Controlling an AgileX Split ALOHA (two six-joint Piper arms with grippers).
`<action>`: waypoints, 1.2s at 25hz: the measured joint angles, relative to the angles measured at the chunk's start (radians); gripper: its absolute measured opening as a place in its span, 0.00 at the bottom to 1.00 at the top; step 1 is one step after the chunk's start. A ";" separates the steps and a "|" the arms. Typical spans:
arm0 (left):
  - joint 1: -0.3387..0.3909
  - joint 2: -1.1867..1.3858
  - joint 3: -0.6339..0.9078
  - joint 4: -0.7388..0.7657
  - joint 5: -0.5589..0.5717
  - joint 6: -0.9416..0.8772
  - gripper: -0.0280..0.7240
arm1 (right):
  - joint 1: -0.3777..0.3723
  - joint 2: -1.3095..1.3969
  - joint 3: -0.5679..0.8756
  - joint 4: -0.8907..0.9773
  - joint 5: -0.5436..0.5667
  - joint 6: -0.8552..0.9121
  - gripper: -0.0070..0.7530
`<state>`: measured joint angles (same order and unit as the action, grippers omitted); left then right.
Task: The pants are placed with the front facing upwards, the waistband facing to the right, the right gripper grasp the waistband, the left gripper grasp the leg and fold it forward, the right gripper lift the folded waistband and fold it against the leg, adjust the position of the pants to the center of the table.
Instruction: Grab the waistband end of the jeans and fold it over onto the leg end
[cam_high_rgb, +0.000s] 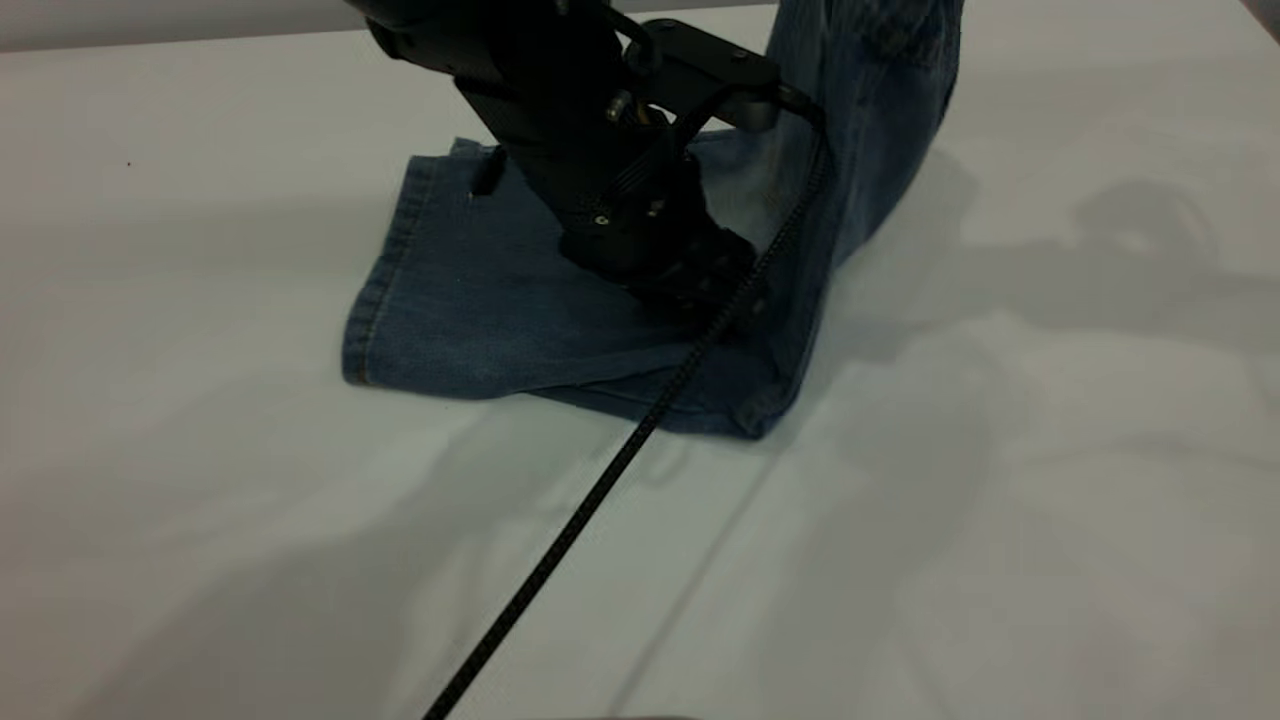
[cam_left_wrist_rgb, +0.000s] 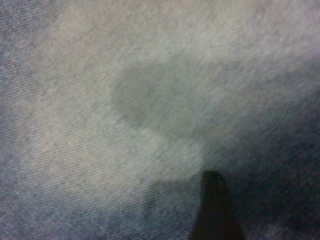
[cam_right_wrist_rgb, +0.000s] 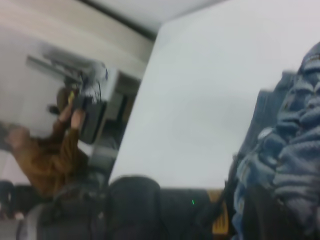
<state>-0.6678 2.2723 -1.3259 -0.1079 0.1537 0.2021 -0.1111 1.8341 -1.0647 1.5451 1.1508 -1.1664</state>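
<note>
The blue denim pants (cam_high_rgb: 480, 300) lie with the leg end flat on the white table (cam_high_rgb: 1000, 450). Their right part rises steeply out of the top of the exterior view. My left gripper (cam_high_rgb: 700, 285) is pressed down onto the flat denim near the fold. Its wrist view is filled with faded denim (cam_left_wrist_rgb: 150, 125) and shows one dark fingertip (cam_left_wrist_rgb: 212, 200). The right gripper (cam_right_wrist_rgb: 250, 210) is above the exterior view's top edge. In its wrist view the gathered waistband (cam_right_wrist_rgb: 295, 145) is bunched in its jaws, held up off the table.
A black braided cable (cam_high_rgb: 600, 480) runs from the left arm across the pants toward the table's front edge. Beyond the table's far edge in the right wrist view, a person in a brown sleeve (cam_right_wrist_rgb: 45, 160) stands by dark equipment (cam_right_wrist_rgb: 95, 115).
</note>
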 joint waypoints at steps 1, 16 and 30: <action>0.003 -0.008 0.000 0.000 0.001 0.000 0.65 | 0.005 0.000 0.000 -0.011 0.001 -0.001 0.06; 0.269 -0.564 0.000 0.003 0.120 0.003 0.65 | 0.187 0.011 0.000 0.022 -0.162 -0.050 0.06; 0.291 -0.896 0.005 0.004 0.249 0.004 0.65 | 0.582 0.281 -0.170 0.246 -0.597 -0.272 0.09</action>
<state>-0.3767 1.3759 -1.3207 -0.1042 0.4024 0.2061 0.4707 2.1147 -1.2351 1.7907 0.5537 -1.4384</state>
